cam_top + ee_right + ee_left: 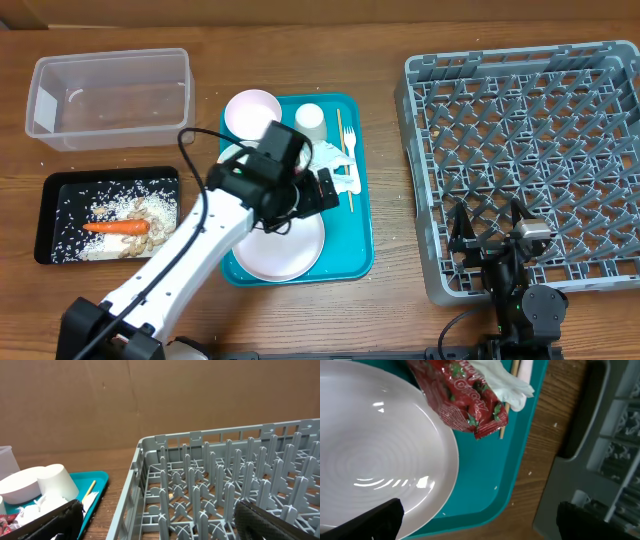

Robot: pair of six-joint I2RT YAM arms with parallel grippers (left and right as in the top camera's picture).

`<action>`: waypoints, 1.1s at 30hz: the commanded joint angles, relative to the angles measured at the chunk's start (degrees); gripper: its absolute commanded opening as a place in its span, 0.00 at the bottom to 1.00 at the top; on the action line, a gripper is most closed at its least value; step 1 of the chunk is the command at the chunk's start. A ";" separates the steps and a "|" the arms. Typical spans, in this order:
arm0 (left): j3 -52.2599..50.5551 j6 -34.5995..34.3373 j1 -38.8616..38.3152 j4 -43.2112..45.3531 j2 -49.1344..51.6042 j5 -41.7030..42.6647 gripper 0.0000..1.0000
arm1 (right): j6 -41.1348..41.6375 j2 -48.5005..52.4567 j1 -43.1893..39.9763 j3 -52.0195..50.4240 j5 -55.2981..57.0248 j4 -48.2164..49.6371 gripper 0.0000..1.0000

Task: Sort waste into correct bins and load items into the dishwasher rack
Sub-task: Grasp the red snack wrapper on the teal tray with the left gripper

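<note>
Over teal tray (485, 485) | left end effector (479, 517) hung open near red wrapper (465, 402) beside plate (375, 460) | right end effector (160, 520) stood open | risk was snagging plate rim, not wrapper

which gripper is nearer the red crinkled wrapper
Left. The left gripper hovers close by the red crinkled wrapper; the right gripper is off over the grey plastic rack.

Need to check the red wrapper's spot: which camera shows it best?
Left wrist: the red wrapper sits close up, overlapping the plate edge on the teal tray. Overhead, the left arm mostly hides it. Right wrist catches only a red sliver at lower left.
</note>
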 commanded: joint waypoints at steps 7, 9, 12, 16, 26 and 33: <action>0.22 -21.27 -6.99 6.67 3.63 -19.63 1.00 | 0.13 -0.39 -0.13 -0.59 0.35 0.24 1.00; 0.22 -22.56 -6.91 8.44 5.64 -19.65 0.99 | 0.13 -0.39 -0.13 -0.59 0.35 0.24 1.00; 0.24 -23.52 -6.88 12.90 9.55 -18.73 0.97 | 0.13 -0.39 -0.13 -0.59 0.35 0.24 1.00; 0.24 -23.52 -6.80 15.74 12.76 -18.56 0.92 | 0.13 -0.39 -0.11 -0.59 0.35 0.24 1.00; 0.22 -22.86 -6.56 16.06 14.10 -21.99 0.81 | 0.13 -0.39 -0.11 -0.59 0.35 0.24 1.00; 0.24 -22.84 -6.56 16.24 17.73 -22.45 0.79 | 0.13 -0.39 -0.13 -0.59 0.35 0.24 1.00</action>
